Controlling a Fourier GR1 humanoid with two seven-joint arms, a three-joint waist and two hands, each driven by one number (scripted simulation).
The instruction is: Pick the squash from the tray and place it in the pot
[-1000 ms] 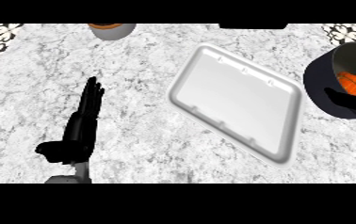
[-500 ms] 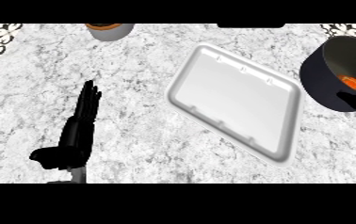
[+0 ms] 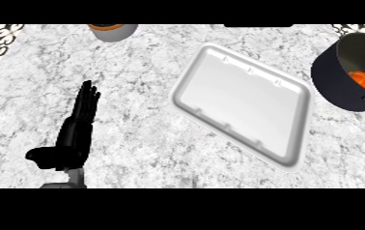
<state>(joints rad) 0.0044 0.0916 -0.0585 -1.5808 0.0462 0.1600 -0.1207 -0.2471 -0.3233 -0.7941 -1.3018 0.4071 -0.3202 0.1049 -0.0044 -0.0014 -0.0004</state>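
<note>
Squash [image 3: 358, 79] in pot [image 3: 335, 77], far from left hand [image 3: 73, 135].

Single head view, steeply downward onto the counter [image 3: 149, 74], tray [image 3: 187, 88] near centre

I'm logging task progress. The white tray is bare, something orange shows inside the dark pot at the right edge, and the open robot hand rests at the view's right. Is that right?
Not quite. The open left robot hand rests at the view's left, not its right, as the head view shows. The rest holds: the white tray is bare, and something orange shows inside the dark pot at the right edge.
</note>
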